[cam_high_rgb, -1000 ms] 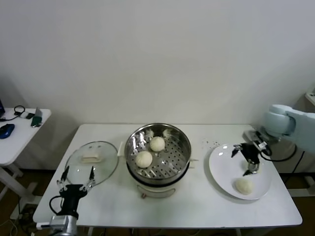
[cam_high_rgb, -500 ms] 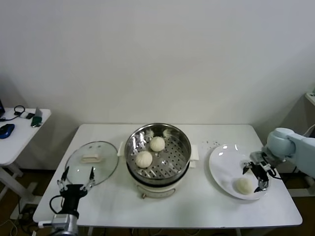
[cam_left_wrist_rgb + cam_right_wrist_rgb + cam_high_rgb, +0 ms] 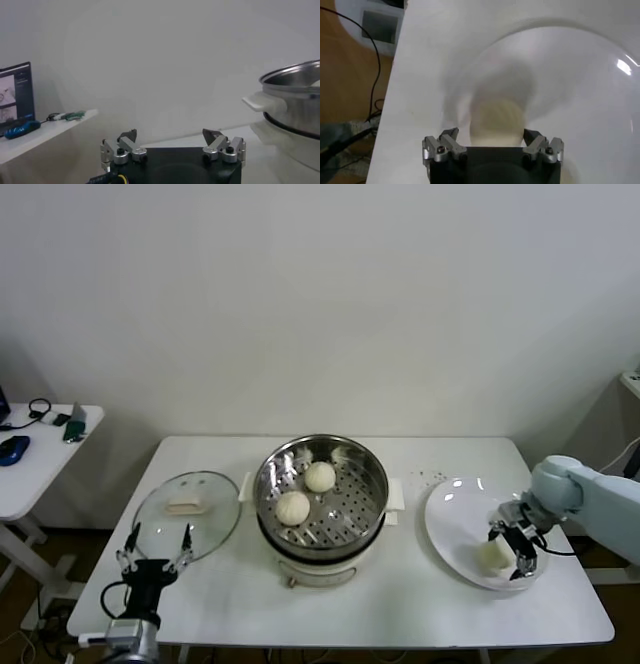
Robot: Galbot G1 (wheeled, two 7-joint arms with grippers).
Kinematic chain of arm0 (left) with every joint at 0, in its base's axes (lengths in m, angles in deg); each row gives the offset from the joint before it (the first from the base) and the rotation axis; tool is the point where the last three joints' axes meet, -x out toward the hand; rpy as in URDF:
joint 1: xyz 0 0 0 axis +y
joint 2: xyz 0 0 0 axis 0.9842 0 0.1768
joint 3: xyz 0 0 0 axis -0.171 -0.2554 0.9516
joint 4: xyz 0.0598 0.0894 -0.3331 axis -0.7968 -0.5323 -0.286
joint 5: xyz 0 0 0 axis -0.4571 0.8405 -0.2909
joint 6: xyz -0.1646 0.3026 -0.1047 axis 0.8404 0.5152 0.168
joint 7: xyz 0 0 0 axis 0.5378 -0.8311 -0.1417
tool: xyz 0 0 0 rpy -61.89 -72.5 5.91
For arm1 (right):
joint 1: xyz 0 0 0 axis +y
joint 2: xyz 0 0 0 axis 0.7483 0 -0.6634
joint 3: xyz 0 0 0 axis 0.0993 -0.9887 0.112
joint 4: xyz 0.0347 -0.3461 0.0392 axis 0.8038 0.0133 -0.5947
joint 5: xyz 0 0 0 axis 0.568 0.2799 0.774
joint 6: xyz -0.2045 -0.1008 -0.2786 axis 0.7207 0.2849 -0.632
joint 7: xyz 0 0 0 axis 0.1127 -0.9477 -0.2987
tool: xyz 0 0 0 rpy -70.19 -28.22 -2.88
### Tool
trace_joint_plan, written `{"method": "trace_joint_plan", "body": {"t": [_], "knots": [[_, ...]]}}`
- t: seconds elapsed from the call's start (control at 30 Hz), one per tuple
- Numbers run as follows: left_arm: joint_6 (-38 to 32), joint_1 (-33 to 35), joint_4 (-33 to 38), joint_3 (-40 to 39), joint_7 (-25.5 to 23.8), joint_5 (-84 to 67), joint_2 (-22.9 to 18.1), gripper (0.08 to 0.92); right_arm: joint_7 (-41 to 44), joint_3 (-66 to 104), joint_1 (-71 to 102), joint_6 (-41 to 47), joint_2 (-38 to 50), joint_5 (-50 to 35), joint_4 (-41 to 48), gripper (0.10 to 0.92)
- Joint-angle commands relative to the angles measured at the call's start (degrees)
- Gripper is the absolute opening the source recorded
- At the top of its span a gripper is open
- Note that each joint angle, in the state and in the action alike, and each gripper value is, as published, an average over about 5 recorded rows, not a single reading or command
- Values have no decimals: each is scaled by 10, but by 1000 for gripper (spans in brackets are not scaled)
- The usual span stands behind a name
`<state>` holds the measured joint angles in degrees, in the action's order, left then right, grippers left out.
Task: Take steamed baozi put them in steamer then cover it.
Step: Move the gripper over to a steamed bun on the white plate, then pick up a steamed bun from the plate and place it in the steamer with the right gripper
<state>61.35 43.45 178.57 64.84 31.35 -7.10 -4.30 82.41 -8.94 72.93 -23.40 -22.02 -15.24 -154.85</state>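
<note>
The steamer (image 3: 372,484) stands mid-table with two steamed baozi on its perforated tray, one (image 3: 319,476) farther back and one (image 3: 293,507) nearer. A third baozi (image 3: 489,557) lies on the white plate (image 3: 455,514) at the right. My right gripper (image 3: 509,550) is low over the plate, open, its fingers on either side of that baozi. In the right wrist view the baozi (image 3: 497,122) sits between the spread fingertips of the right gripper (image 3: 492,136). The glass cover (image 3: 187,514) lies flat at the table's left. My left gripper (image 3: 157,546) is parked open at the front left corner.
A white side table (image 3: 40,454) with a mouse and cables stands off to the left. In the left wrist view the steamer (image 3: 295,95) shows at the right edge, to the right of the left gripper (image 3: 172,136). The plate (image 3: 580,100) lies close to the table's right edge.
My right gripper has come down and forward over the plate, from above its back part to straddling the baozi. The left arm has not moved.
</note>
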Motion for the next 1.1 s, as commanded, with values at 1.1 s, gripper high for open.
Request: {"method": "trace_joint_plan", "body": {"t": [1.1], "knots": [[3, 0, 5, 3, 2, -1, 2, 823, 49, -37, -106, -66, -12, -13, -3, 722]]}}
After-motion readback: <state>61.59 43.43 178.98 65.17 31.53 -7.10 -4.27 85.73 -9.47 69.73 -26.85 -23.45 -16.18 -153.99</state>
